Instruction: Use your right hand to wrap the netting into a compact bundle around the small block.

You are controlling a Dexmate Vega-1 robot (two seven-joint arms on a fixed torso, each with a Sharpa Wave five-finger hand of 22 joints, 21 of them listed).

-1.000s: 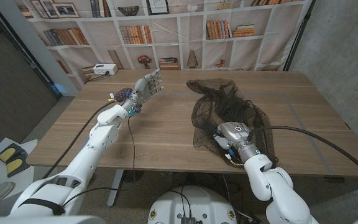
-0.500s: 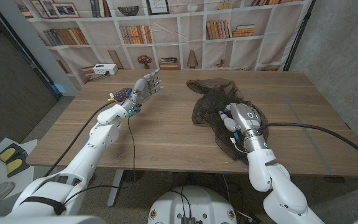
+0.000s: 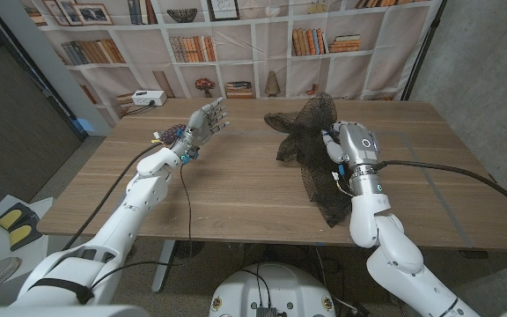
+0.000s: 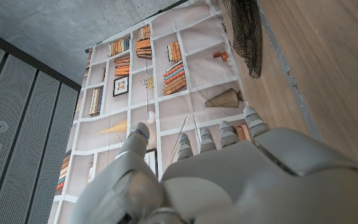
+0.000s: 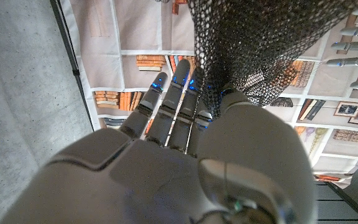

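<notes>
A wooden desk [image 3: 236,176] stands before a bookshelf-printed backdrop [image 3: 236,44], with grey wall at the right edge. Right of centre, the right hand [image 3: 349,145] is raised off the desk, its fingers [image 5: 173,93] gripping the dark netting [image 3: 315,150], which hangs bunched with its tail trailing down. Upper left, the left hand [image 3: 202,123] hovers with fingers spread, holding nothing.
</notes>
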